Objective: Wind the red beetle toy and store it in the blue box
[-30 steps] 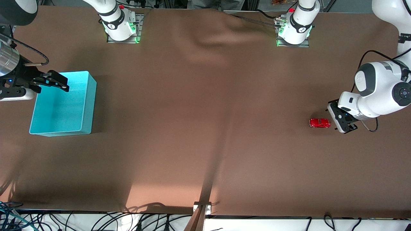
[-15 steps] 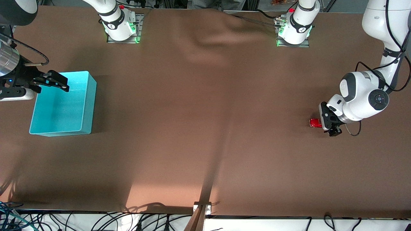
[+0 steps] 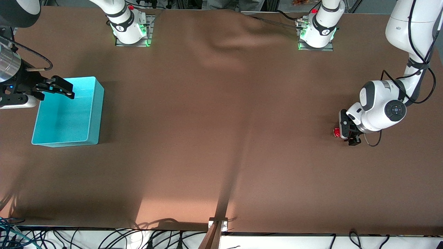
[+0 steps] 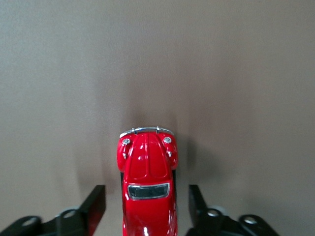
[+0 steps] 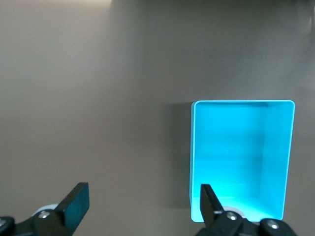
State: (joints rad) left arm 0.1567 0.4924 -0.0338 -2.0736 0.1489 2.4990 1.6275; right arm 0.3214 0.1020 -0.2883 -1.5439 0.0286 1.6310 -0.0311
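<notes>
The red beetle toy stands on the brown table toward the left arm's end; in the front view only its tip shows past the gripper. My left gripper is open and straddles the toy, one finger on each side with gaps, not touching it. The blue box stands empty at the right arm's end and also shows in the right wrist view. My right gripper is open and empty, waiting over the box's edge nearest its own end of the table.
A brown cloth covers the table, with a wrinkled bulge between the two arm bases. A small clamp sits at the table edge nearest the front camera. Cables hang below that edge.
My left arm has swung toward the toy, and its open gripper, which was beside the toy, now stands around it. The right arm and the box have not moved.
</notes>
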